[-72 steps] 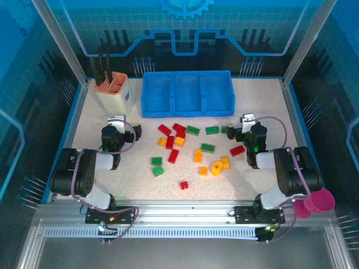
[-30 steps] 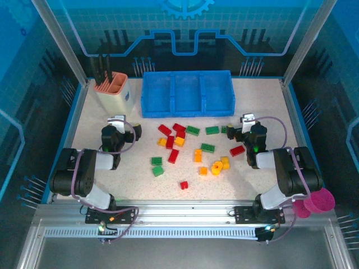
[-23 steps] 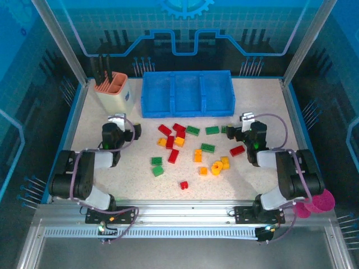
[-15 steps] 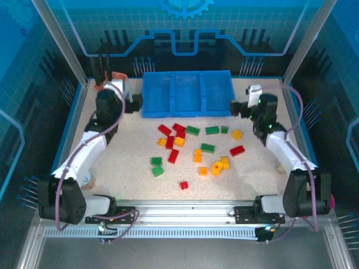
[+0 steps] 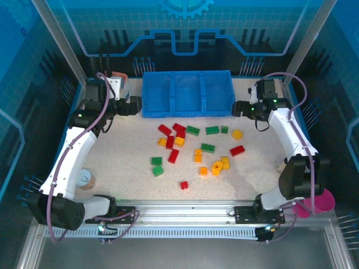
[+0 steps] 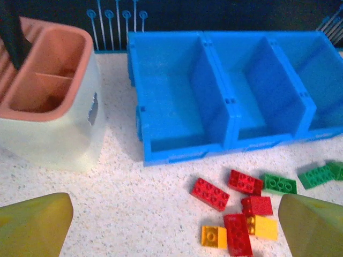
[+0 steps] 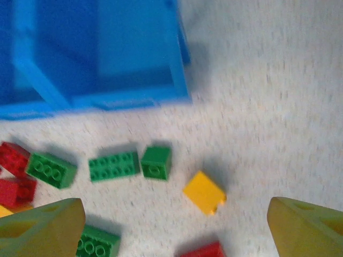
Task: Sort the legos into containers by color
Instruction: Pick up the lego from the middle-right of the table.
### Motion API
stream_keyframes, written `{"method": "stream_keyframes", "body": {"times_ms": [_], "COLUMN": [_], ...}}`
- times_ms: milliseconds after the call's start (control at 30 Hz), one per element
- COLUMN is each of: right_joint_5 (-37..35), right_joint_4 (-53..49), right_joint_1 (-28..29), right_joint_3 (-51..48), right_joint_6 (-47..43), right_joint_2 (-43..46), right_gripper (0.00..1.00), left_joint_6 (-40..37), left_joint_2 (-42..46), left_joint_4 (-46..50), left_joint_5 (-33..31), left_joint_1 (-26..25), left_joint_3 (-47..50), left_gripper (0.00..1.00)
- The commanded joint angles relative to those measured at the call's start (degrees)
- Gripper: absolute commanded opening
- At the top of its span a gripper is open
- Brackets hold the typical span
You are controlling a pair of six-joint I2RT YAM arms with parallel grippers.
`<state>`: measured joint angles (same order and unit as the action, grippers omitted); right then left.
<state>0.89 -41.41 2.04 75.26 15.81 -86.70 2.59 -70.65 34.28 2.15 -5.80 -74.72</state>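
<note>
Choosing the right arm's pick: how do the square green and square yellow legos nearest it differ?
The square green lego sits beside a longer green brick; the square yellow lego lies alone. The green one is roughly square to the blue tray; the yellow one is turned diagonally. Both lie on the table.

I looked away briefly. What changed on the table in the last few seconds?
Both arms unfolded and reached forward: the left gripper is now by the tray's left end, the right gripper by its right end, both open and empty. The bricks and tray stayed put.
</note>
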Motion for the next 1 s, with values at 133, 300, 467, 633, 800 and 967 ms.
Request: {"method": "stream_keyframes", "body": {"times_ms": [133, 300, 467, 633, 800, 967], "right_joint_5": [0.9, 0.9, -0.9, -2.7, -4.9, -6.3], "right_joint_4": [-4.7, -2.1, -3.1, -5.0, -5.6, -6.9], "right_joint_1": [-0.7, -0.2, 1.5, 1.7, 2.9, 3.3], "right_joint_3": [-2.3, -3.3, -0.6, 2.0, 4.1, 6.2], "right_joint_6": [3.2, 3.2, -2.5, -7.0, -10.3, -12.6], "right_joint_2": [-5.9, -10.7, -16.2, -21.3, -24.2, -26.7], "right_gripper": [0.91, 0.88, 0.88, 0.88, 0.86, 0.82], "left_joint_6": [0.1, 1.0, 1.1, 0.8, 0.6, 0.5], "left_joint_2": [3.5, 4.0, 4.2, 4.1, 3.0, 3.2], "left_joint_4": [0.2, -1.1, -1.3, -1.3, -0.8, -0.8], "left_joint_5": [5.5, 6.7, 7.4, 7.8, 8.6, 8.6], "left_joint_1": [0.0, 0.0, -0.1, -0.1, -0.1, -0.1], "left_joint_3": [6.3, 8.4, 8.9, 9.2, 9.2, 9.7], "left_gripper": [0.99, 0.99, 0.99, 0.99, 0.99, 0.99]}}
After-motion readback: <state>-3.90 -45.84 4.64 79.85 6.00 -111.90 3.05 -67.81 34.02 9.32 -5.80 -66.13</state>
